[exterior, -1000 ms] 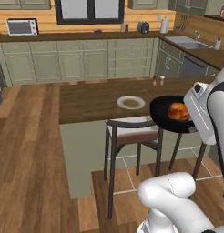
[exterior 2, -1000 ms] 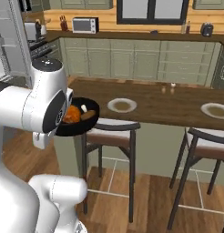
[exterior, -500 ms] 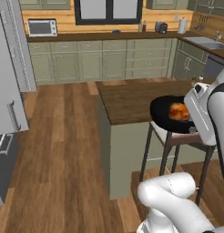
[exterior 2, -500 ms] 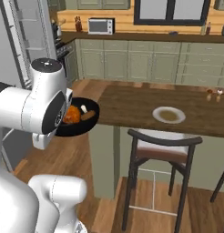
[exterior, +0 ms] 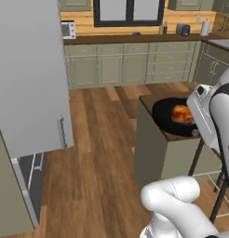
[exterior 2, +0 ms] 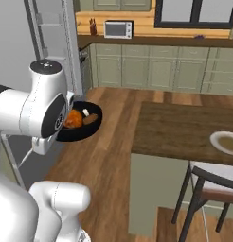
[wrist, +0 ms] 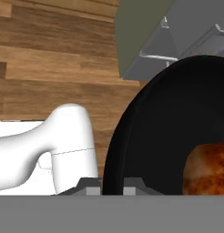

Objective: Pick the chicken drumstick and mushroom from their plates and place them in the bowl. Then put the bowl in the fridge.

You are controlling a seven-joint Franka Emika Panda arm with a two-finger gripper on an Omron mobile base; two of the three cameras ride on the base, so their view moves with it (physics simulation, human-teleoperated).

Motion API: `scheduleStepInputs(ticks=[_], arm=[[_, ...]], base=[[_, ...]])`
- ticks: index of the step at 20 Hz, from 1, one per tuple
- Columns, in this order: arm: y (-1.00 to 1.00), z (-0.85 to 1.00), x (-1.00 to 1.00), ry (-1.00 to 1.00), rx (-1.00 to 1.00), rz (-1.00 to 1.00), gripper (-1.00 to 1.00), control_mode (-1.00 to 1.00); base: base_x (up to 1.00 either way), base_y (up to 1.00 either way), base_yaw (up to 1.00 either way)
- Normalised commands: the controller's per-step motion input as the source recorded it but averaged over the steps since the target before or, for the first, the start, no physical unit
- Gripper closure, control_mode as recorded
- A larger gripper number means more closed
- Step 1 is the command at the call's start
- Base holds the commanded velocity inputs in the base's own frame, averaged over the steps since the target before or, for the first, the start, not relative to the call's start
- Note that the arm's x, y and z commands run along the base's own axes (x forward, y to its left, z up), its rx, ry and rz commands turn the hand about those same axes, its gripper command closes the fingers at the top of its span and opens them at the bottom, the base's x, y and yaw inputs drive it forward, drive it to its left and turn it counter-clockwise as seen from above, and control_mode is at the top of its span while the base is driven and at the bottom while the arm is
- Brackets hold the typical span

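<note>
Bowl (exterior: 174, 122) in the gripper (wrist: 113, 185), carried beside the tabletop (exterior 2: 184, 132) corner.
One black bowl holds one chicken drumstick (exterior 2: 73, 119) and one mushroom (exterior 2: 90, 118); the gripper is clamped on the bowl's rim. One plate (exterior 2: 226, 142) lies on the tabletop, well apart from the bowl. Between the tabletop and the fridge (exterior: 30, 79) there is wide bare wooden floor (exterior: 97, 148).

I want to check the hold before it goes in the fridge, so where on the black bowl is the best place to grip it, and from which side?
Grip the bowl by its thin rim, at the robot-side edge, one finger inside and one outside. It is too wide to span, and the drumstick sits in the middle. The gripper is already shut on that rim.
</note>
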Motion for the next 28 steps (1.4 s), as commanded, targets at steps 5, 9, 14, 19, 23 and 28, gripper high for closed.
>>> scheduleStepInputs(ticks=[5, 9, 14, 19, 23, 28], arm=[[0.0, 0.0, 0.0, 0.0, 0.0, 0.0, 1.0, 1.0], [0.0, 0.0, 0.0, 0.0, 0.0, 0.0, 1.0, 1.0], [0.0, 0.0, 0.0, 0.0, 0.0, 0.0, 1.0, 1.0], [0.0, 0.0, 0.0, 0.0, 0.0, 0.0, 1.0, 1.0], [0.0, 0.0, 0.0, 0.0, 0.0, 0.0, 1.0, 1.0], [0.0, 0.0, 0.0, 0.0, 0.0, 0.0, 1.0, 1.0]], base=[[0.79, 0.29, -0.04], [0.84, 0.11, -0.03], [0.69, 0.49, 0.0], [0.63, 0.29, -0.01], [0.75, -0.01, 0.0], [0.82, -0.01, 0.0]])
